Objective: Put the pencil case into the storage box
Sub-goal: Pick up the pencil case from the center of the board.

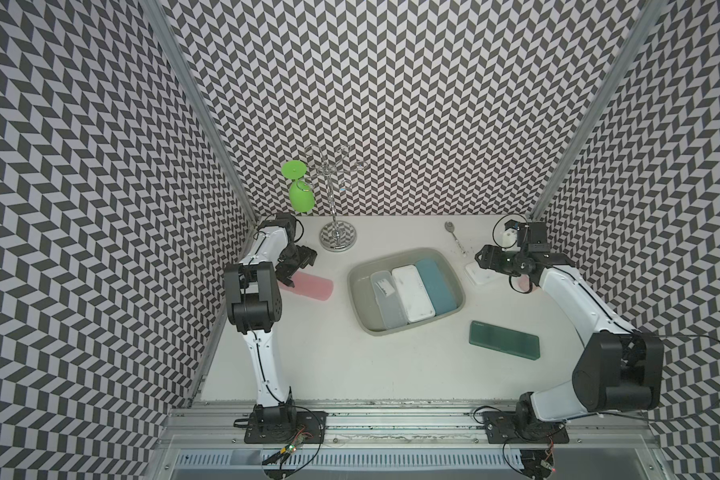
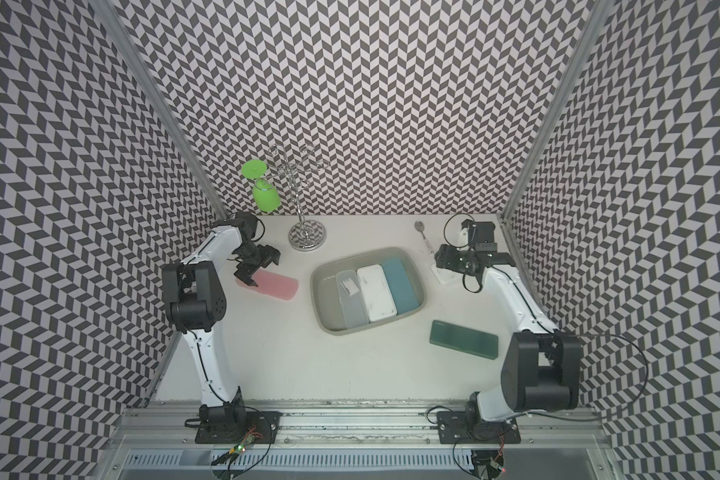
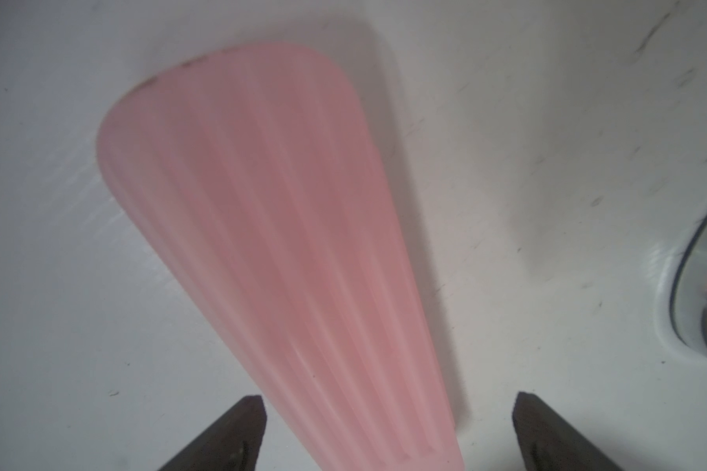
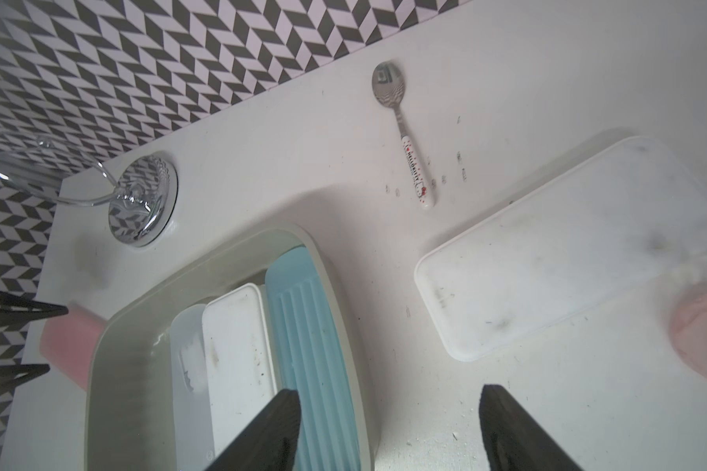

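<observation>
Top views: 3 cases (image 1: 412, 299) in storage box (image 1: 360, 291) | my L fingers (image 1: 287, 277) wide astride pink case (image 1: 312, 286) | green case (image 1: 504, 345), white case (image 1: 479, 274) also on desk (image 1: 350, 365) | R fingers (image 1: 485, 261) apart, empty

Front half of my counter (image 1: 350, 370) is wide open to swing through. The storage box (image 1: 357, 291) sits mid-counter, with three cases (image 1: 412, 293) filling most of its floor. Only a strip by its wall toward the counter's left edge is free. A chrome stand (image 1: 338, 235) crowds the back edge, and a green case (image 1: 504, 345) blocks the front-right.
</observation>
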